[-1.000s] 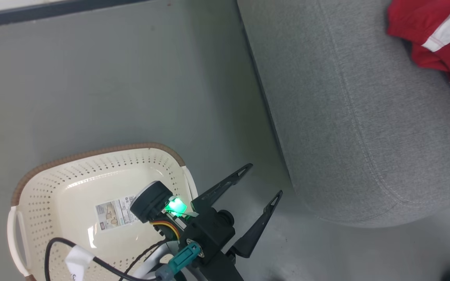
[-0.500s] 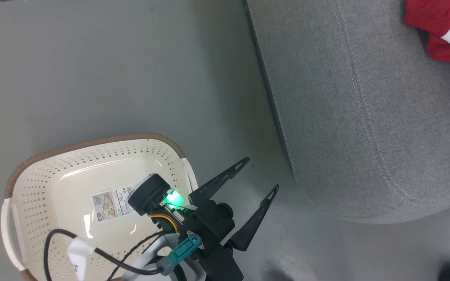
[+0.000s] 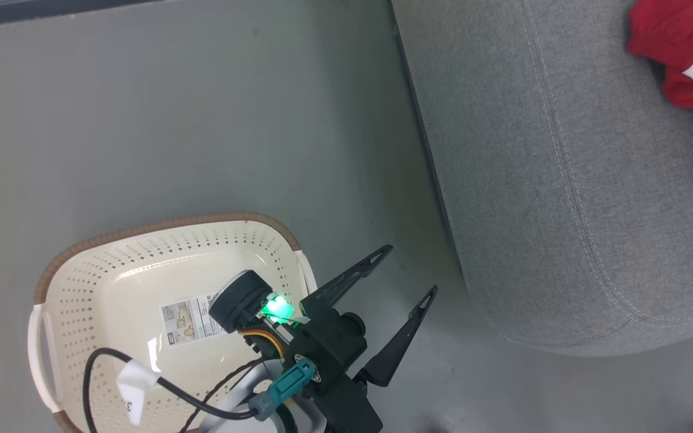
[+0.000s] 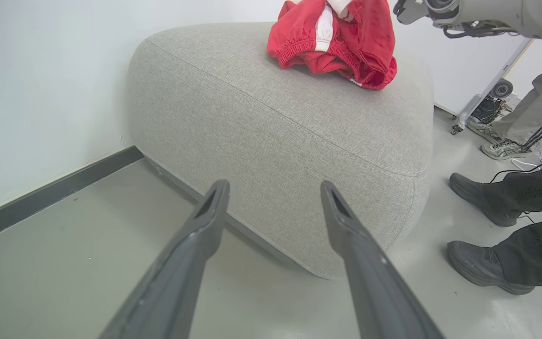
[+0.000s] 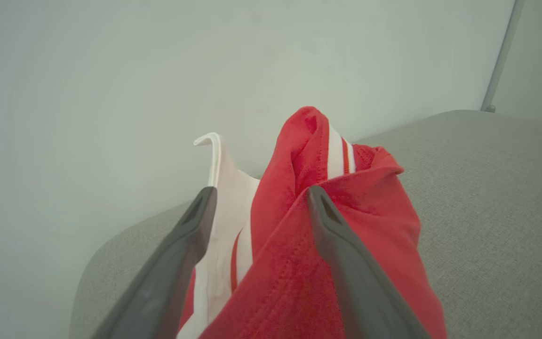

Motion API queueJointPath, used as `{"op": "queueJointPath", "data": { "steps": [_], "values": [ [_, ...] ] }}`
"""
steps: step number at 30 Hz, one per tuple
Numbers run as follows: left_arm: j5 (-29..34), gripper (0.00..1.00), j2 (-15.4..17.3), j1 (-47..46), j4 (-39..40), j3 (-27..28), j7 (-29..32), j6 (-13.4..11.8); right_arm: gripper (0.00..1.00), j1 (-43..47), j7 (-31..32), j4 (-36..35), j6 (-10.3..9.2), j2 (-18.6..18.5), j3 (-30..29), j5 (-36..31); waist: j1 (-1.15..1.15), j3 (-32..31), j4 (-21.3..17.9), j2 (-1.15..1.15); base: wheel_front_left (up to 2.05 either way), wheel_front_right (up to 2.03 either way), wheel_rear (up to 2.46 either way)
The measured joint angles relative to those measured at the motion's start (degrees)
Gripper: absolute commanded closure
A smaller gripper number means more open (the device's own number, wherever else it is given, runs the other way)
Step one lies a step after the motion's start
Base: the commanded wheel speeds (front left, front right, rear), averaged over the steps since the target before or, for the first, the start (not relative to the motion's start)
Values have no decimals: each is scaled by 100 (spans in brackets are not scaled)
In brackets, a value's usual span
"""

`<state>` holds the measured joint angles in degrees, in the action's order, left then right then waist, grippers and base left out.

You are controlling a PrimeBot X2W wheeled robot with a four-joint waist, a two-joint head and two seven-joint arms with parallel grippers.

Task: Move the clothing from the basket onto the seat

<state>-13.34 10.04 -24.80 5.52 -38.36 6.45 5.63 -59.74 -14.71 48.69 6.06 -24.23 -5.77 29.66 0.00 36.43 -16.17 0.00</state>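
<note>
On grey seat [image 4: 275, 122] | clothing [image 4: 360, 47]: red, white-striped, crumpled in a heap

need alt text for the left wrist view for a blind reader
Red and white clothing lies heaped on top of a rounded grey seat beside a white wall. The left end effector hangs open in the foreground above the grey floor, with people's legs and shoes at the right.

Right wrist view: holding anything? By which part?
Nothing clamped. Jaws of the right gripper stand open astride a raised fold of the clothing, which rests on the seat. Left gripper open, empty.
</note>
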Motion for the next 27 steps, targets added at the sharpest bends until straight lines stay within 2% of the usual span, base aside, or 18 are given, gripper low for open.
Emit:
{"op": "queueJointPath", "data": {
  "steps": [10,27],
  "values": [
    [-103,0,-189,-4,-361,-26,-359,43,0,169,0,-152,51,154,263,-200,0,-409,92,0,0,0,0],
    [-357,0,-297,351,-773,211,-918,-166,0,1758,0,-1035,101,755,661,-524,-1,-1425,416,-1,0,0,0]
  ]
}}
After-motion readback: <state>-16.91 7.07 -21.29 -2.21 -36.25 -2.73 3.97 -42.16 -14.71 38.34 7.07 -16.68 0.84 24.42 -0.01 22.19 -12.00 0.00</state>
